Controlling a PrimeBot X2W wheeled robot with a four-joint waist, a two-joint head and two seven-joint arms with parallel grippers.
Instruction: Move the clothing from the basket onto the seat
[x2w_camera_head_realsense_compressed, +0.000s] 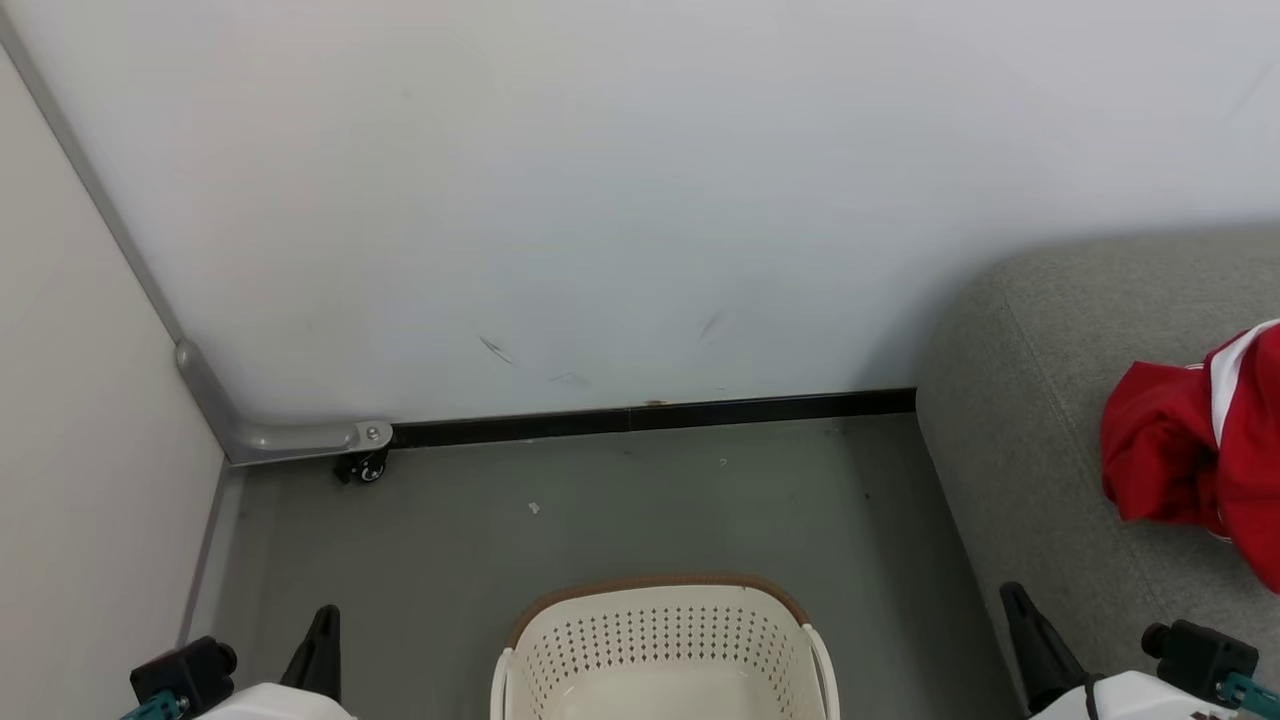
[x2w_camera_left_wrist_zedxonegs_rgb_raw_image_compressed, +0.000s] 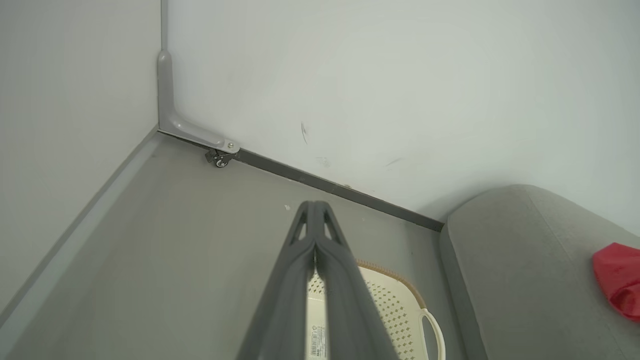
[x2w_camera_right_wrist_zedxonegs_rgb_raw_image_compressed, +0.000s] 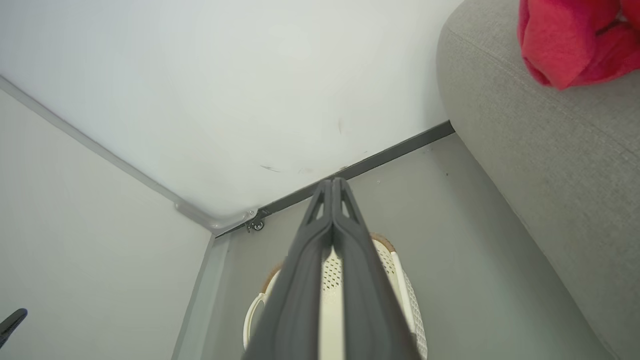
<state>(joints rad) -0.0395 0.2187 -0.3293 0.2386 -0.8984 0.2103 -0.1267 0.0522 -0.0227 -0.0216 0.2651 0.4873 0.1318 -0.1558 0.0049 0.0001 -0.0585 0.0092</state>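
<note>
The cream-white basket (x2w_camera_head_realsense_compressed: 665, 650) stands on the floor at the bottom centre, its visible inside bare. Red clothing (x2w_camera_head_realsense_compressed: 1195, 450) with white trim lies bunched on the grey seat (x2w_camera_head_realsense_compressed: 1030, 420) at the right. My left gripper (x2w_camera_head_realsense_compressed: 322, 640) sits low at the left of the basket, and in its wrist view the left gripper (x2w_camera_left_wrist_zedxonegs_rgb_raw_image_compressed: 315, 207) has both fingers pressed together, shut on nothing. My right gripper (x2w_camera_head_realsense_compressed: 1025, 620) hovers by the sofa's left edge, and the right gripper (x2w_camera_right_wrist_zedxonegs_rgb_raw_image_compressed: 332, 184) is shut likewise. The basket (x2w_camera_left_wrist_zedxonegs_rgb_raw_image_compressed: 395, 305) and clothing (x2w_camera_left_wrist_zedxonegs_rgb_raw_image_compressed: 620, 277) also show beyond the left fingers.
A white wall (x2w_camera_head_realsense_compressed: 600, 200) runs across the back with a black baseboard (x2w_camera_head_realsense_compressed: 650, 415). A side panel (x2w_camera_head_realsense_compressed: 80, 450) closes the left, with a grey corner bracket and small caster (x2w_camera_head_realsense_compressed: 365, 465). Grey floor (x2w_camera_head_realsense_compressed: 600, 510) lies between wall, basket and sofa.
</note>
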